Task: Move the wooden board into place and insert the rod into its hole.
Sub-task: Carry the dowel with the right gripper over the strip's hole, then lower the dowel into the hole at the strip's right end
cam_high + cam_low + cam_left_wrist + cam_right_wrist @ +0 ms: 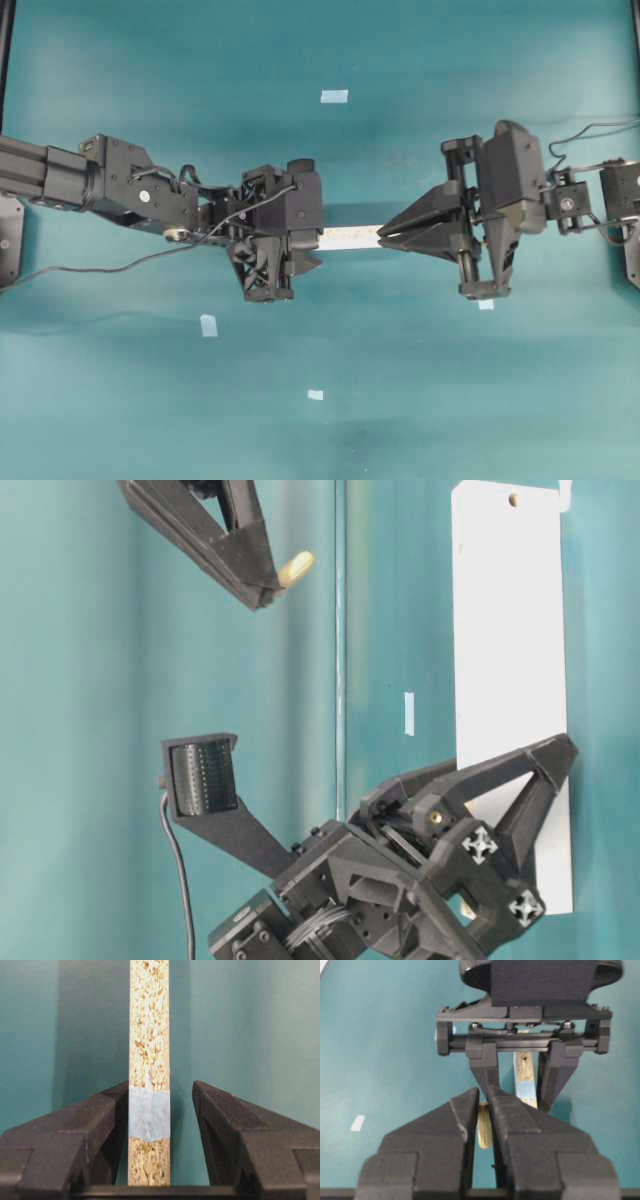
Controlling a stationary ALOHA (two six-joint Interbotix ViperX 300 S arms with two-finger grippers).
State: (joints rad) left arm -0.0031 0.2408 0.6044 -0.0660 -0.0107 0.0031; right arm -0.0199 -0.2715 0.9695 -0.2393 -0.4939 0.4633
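Left claw point(300, 248) is open astride the wooden board point(350, 236), which stands on its long edge on the teal surface point(420, 400). Left wrist view: one finger is close to the board's face; the other finger point(220, 1125) shows a gap beside the chipboard edge, where a pale blue patch point(149, 1112) sits. Table-level view: the board's white face point(510, 640) shows a small hole point(513, 499) near its far end.

Right claw point(385, 235) pinched closed on the rod point(296, 568), peg sticking out past the fingertips, held near the board's free end, not in the hole. Pale-blue tape squares point(334, 96) lie scattered on the surface.
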